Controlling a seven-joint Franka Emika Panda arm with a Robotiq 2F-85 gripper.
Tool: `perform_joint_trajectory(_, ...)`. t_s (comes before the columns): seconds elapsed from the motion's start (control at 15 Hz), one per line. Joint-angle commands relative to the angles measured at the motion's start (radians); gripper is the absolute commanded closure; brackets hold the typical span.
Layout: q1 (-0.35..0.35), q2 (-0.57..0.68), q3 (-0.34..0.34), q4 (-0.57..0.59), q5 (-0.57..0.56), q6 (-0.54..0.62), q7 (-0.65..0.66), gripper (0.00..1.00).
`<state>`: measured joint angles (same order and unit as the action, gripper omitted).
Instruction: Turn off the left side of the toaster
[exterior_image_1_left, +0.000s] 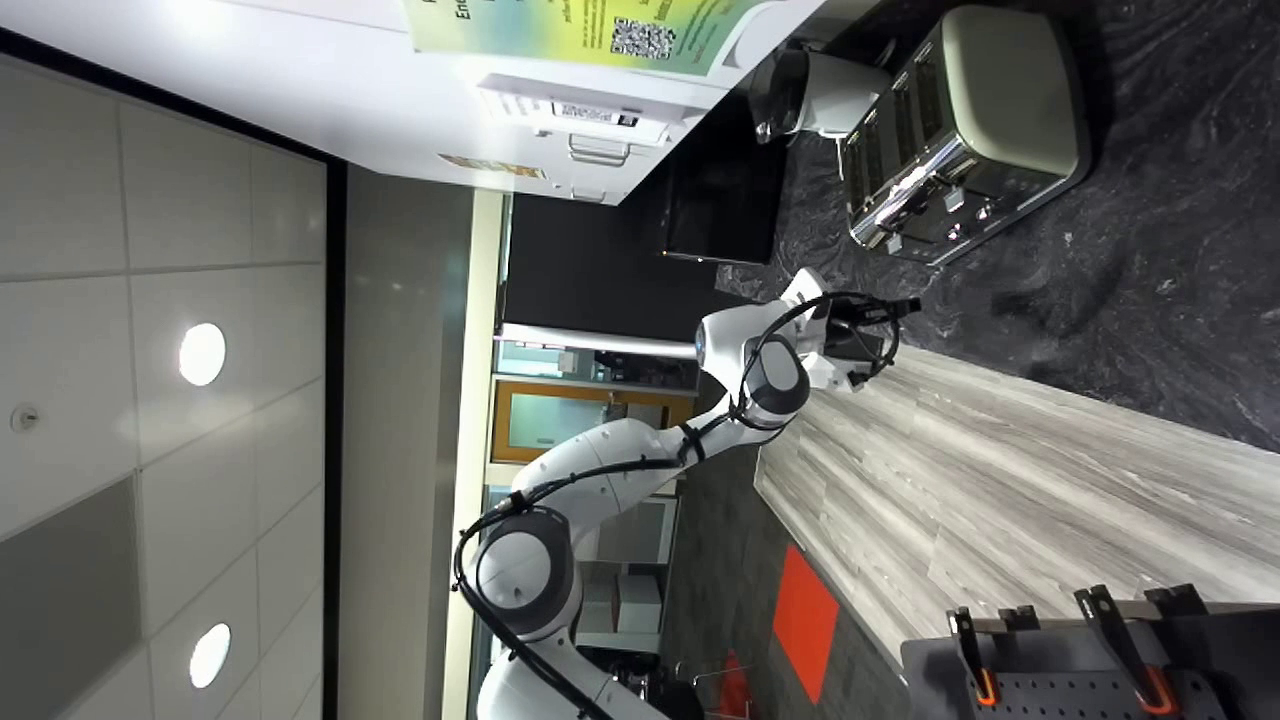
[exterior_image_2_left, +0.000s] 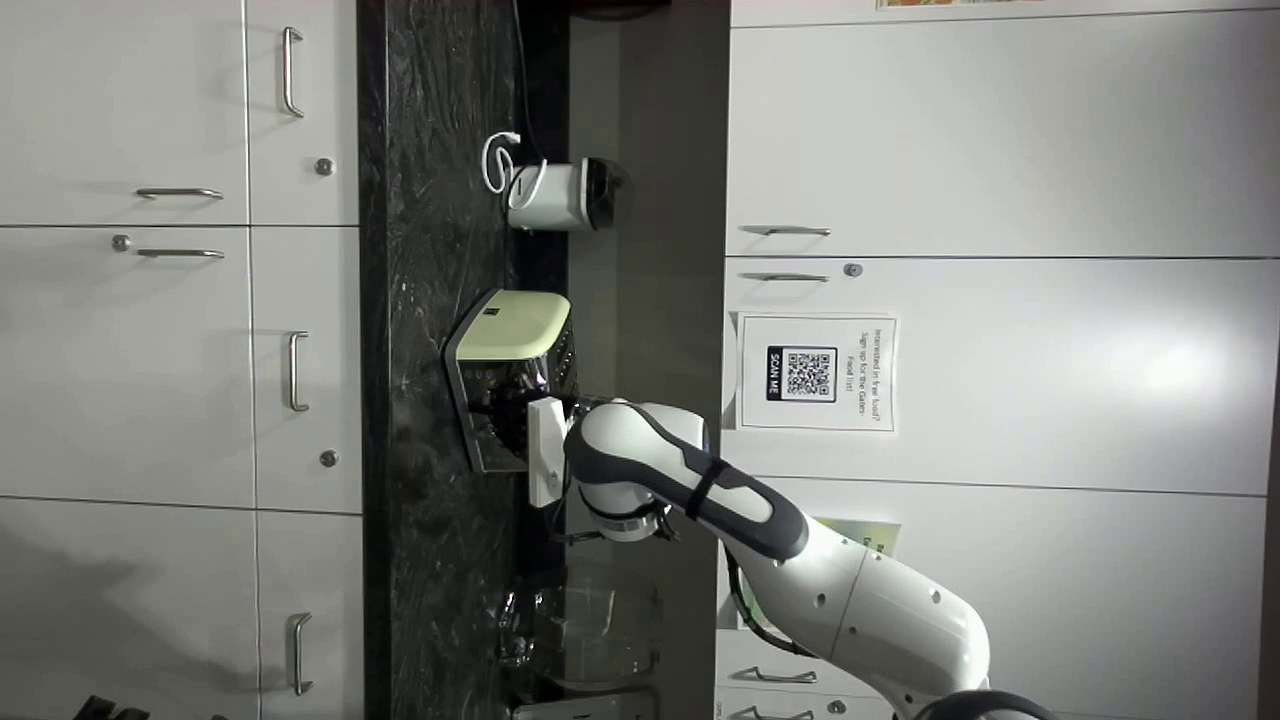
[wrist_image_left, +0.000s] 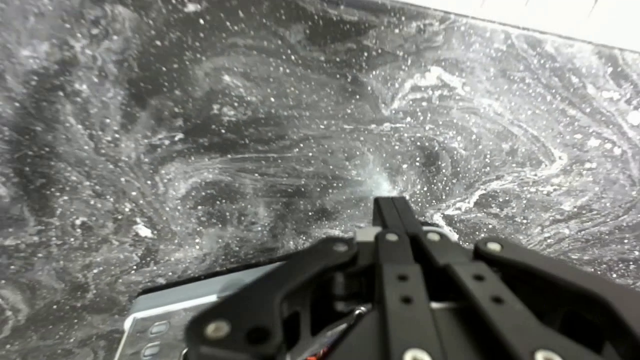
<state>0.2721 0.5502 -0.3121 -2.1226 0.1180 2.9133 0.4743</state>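
- My gripper (wrist_image_left: 392, 201) is closed all the way: my two fingers (wrist_image_left: 384, 216) lie flat together along one seam, with nothing held in them.
- They point down toward the dark marbled counter (wrist_image_left: 225, 125).
- The toaster (exterior_image_1_left: 1010, 90) stands on that counter, just beside my fingers; in an exterior view a gap shows between its front and their tips. In the wrist view one front corner, with small oval buttons (wrist_image_left: 159, 328), shows past my gripper.
- Its front carries levers (exterior_image_1_left: 954, 200) and knobs (exterior_image_1_left: 985, 212); how the levers are set I cannot tell.
- Its top has a row of slots (exterior_image_1_left: 905, 120), dark inside; I cannot see what they hold.
- Near the toaster stands a white appliance (exterior_image_2_left: 550, 197) with a dark top, its inside hidden from me. A white cord (exterior_image_2_left: 490, 170) loops beside it.
- Toward the toaster's opposite side, in an exterior view, is a clear tub (exterior_image_2_left: 605, 640); I cannot make out its contents.
- The drawers (exterior_image_2_left: 305, 435) and cupboards (exterior_image_2_left: 1000, 400) are closed, their insides hidden.
- Well apart from my gripper, in an exterior view, a grey perforated panel (exterior_image_1_left: 1050, 665) bears black-and-orange tools (exterior_image_1_left: 1122, 640).
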Motion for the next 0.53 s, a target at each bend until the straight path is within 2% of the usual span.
perform_joint_trajectory(0.0,0.001,-0.171,0.003,-0.147,-0.051,-0.051,-0.011,1.00)
perform_joint_trajectory(0.2,-0.018,-0.236,0.024,-0.187,-0.095,-0.092,-0.011,1.00)
perform_joint_trajectory(0.27,-0.026,-0.251,0.032,-0.194,-0.105,-0.104,-0.012,0.95)
perform_joint_trajectory(0.33,-0.032,-0.264,0.040,-0.200,-0.114,-0.116,-0.009,0.73)
perform_joint_trajectory(0.4,-0.039,-0.274,0.050,-0.204,-0.122,-0.126,-0.010,0.70)
perform_joint_trajectory(0.47,-0.043,-0.215,0.051,-0.166,-0.126,-0.086,0.017,0.69)
